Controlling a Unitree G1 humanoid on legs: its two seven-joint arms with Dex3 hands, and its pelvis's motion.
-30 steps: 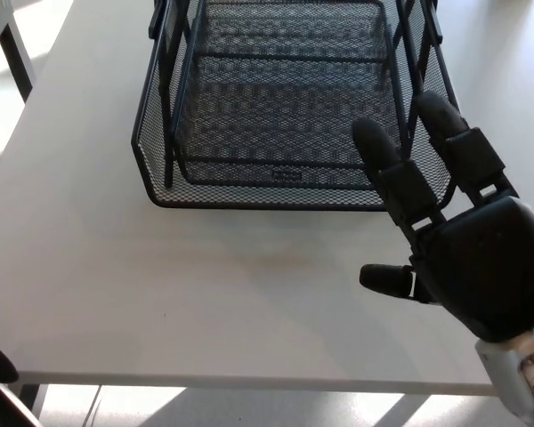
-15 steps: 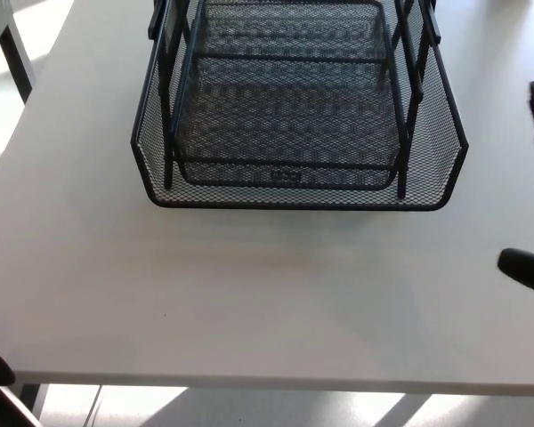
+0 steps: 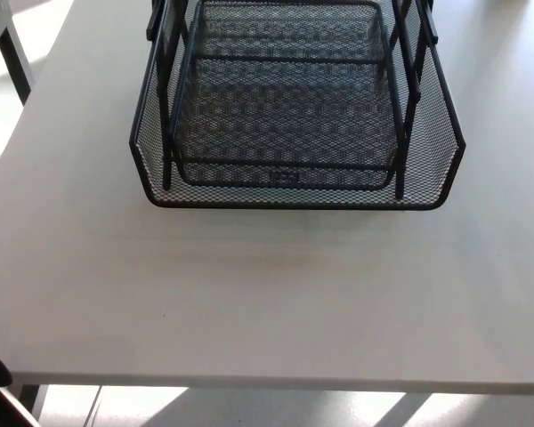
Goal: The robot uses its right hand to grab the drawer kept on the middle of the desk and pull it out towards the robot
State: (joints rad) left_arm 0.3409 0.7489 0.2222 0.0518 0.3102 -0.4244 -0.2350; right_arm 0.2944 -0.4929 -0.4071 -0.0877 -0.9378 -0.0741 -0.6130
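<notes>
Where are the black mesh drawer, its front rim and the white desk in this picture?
mesh drawer (image 3: pixel 289 116), head view, on its mesh floor.
front rim (image 3: pixel 294 204), head view, middle of the lower front edge.
desk (image 3: pixel 249 302), head view, bare top before the drawer.

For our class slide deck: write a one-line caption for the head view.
Black mesh drawer tray on a white desk, no robot hand in view.

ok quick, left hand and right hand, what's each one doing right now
Left hand: not in view.
Right hand: not in view; nothing is holding the black mesh drawer on the white desk.
</notes>
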